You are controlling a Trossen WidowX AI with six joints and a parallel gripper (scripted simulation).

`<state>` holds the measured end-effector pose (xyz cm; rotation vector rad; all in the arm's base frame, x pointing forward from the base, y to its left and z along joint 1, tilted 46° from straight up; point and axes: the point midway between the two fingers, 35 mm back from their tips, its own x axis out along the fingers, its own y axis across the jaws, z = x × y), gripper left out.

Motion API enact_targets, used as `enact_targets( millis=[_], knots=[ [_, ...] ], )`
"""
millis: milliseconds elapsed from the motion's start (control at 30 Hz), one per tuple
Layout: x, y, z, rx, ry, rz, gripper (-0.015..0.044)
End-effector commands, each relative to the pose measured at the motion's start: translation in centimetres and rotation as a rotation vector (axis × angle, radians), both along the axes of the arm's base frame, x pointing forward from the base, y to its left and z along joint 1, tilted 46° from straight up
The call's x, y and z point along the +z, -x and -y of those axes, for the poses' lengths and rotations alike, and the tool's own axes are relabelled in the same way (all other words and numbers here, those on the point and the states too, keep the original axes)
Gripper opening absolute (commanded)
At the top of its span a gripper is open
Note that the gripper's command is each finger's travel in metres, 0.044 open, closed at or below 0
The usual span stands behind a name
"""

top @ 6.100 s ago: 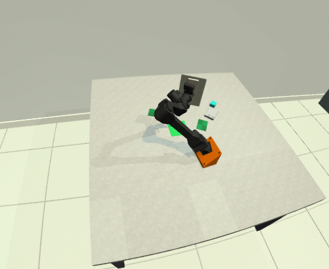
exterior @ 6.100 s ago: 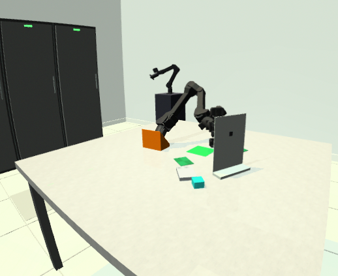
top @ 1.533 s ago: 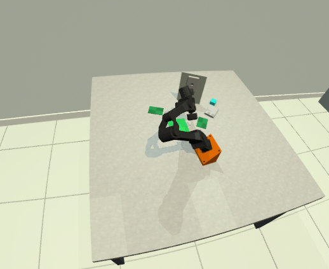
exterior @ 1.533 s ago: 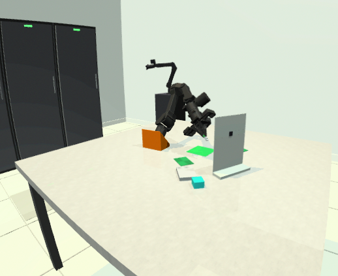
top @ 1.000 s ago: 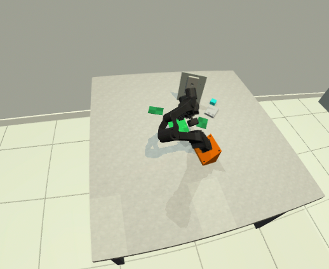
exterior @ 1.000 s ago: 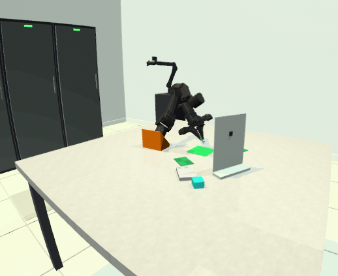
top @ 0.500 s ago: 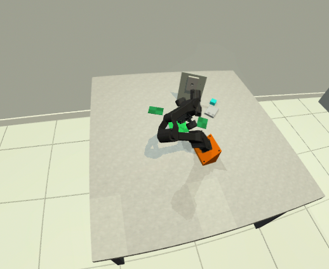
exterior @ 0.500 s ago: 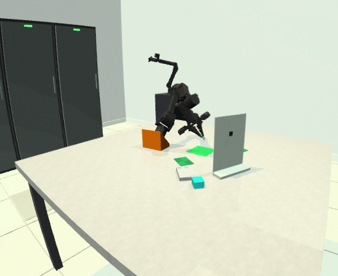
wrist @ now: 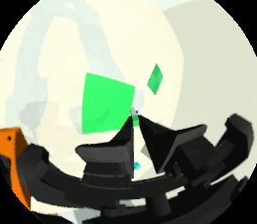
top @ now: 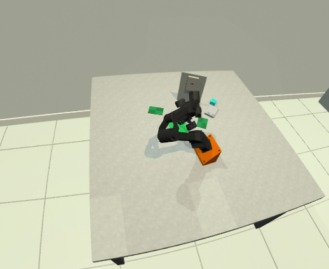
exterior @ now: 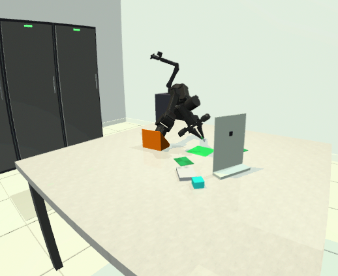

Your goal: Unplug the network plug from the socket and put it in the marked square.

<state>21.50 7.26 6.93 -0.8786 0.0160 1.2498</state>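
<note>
My gripper (exterior: 202,138) (wrist: 134,118) is shut on the small plug and points steeply down. The plug (exterior: 204,140) (wrist: 133,111) is light grey and sticks out past the fingertips, above the table; a bit of green shows between the tips. In the top view the arm hides the plug and fingertips. The bright green marked square (top: 182,128) (exterior: 200,151) (wrist: 107,105) lies flat below, partly hidden by the arm in the top view. The grey upright panel (top: 181,82) (exterior: 224,154) stands behind it, with a dark, empty-looking socket opening (top: 192,84) (exterior: 231,134).
A dark green patch (top: 155,110) (wrist: 156,79) lies left of the square in the top view; another dark green patch (top: 202,123) (exterior: 183,161) lies right. Beyond are a pale grey box (top: 211,111) (exterior: 184,173) and a cyan block (top: 213,102) (exterior: 198,183). The arm's mount is orange (top: 214,151) (exterior: 151,139).
</note>
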Motion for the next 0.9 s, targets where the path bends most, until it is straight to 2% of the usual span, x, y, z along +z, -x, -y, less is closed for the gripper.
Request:
enact_targets(
  millis=[0, 867],
  knots=[
    [-0.4, 0.1, -0.3, -0.001, 0.002, -0.007, 0.0],
    [-2.1, 0.4, -1.9, -0.001, 0.005, -0.008, 0.0]
  ],
)
